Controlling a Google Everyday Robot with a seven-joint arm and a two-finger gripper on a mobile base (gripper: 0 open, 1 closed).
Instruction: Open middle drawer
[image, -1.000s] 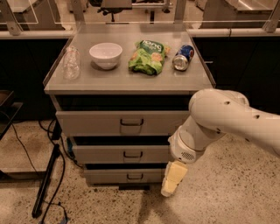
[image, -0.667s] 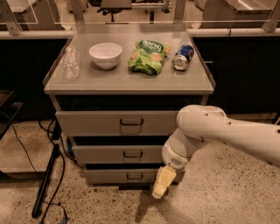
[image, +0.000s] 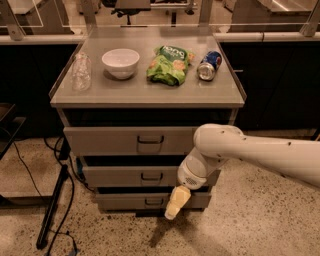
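Note:
The middle drawer (image: 120, 176) is the centre one of three grey drawers in the cabinet, with a low wide front and a small dark pull handle (image: 151, 176). It sits closed, in line with the other fronts. My gripper (image: 175, 204) hangs from the white arm (image: 250, 150) that reaches in from the right. It points down in front of the lowest drawer (image: 125, 201), just right of and below the middle handle.
On the cabinet top (image: 145, 90) stand a clear plastic bottle (image: 81, 71), a white bowl (image: 120, 62), a green chip bag (image: 168, 64) and a tipped blue can (image: 209, 65). A dark stand leg (image: 54, 205) and cables lie on the speckled floor at left.
My arm and gripper have swung left, from the cabinet's right side to in front of the lower drawers. The drawers have not moved.

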